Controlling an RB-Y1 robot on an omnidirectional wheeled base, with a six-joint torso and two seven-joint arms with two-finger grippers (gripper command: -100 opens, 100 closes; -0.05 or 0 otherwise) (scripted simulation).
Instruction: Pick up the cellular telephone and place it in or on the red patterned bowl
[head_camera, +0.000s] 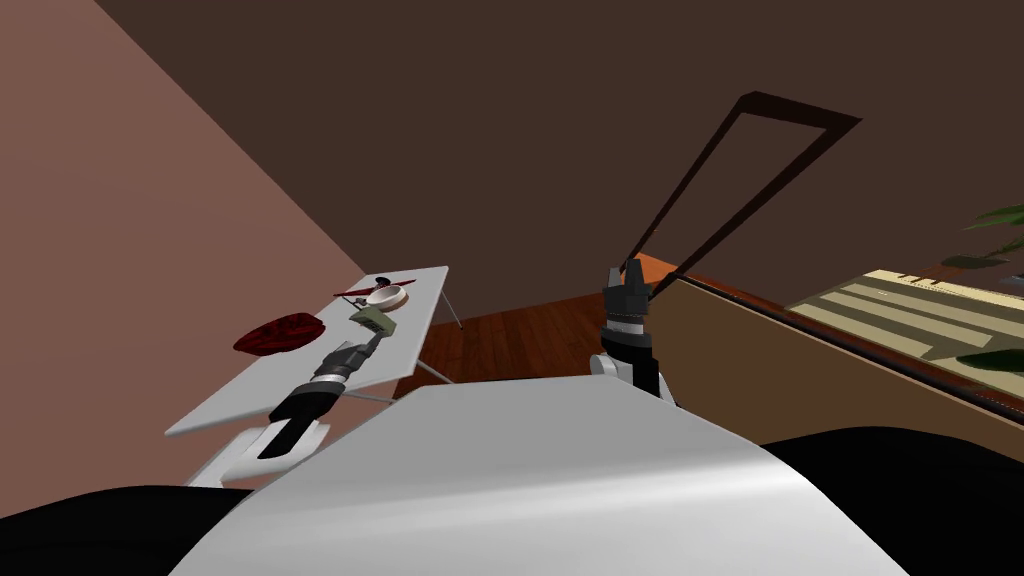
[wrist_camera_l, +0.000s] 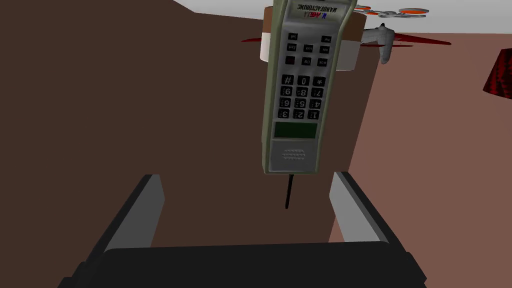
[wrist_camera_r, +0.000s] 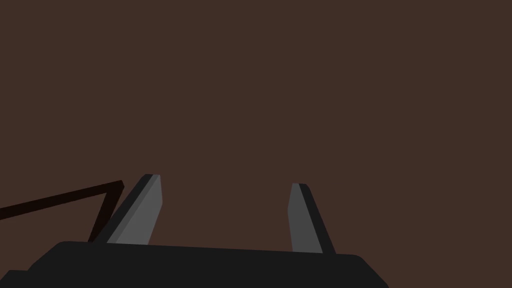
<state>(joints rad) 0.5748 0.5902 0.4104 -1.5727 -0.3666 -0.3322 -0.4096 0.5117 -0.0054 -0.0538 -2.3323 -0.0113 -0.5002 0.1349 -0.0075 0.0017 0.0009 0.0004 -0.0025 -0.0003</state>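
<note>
Table (head_camera: 250, 392) w/ phone (wrist_camera_l: 299, 90) nr red bowl (head_camera: 282, 333); brown walls (head_camera: 500, 150), wood floor (head_camera: 512, 343).

Matt grey-green casing with dark keys is seen on the phone (wrist_camera_l: 295, 85) just beyond the left gripper (wrist_camera_l: 247, 176). Table (head_camera: 420, 300) below the gripper is rendered smooth, plain white. Wood boards are shown for the floor (head_camera: 520, 340).

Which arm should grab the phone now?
Left. The left gripper is open with the phone just ahead of it on the table; the right gripper, also open, is raised away from the table.
</note>
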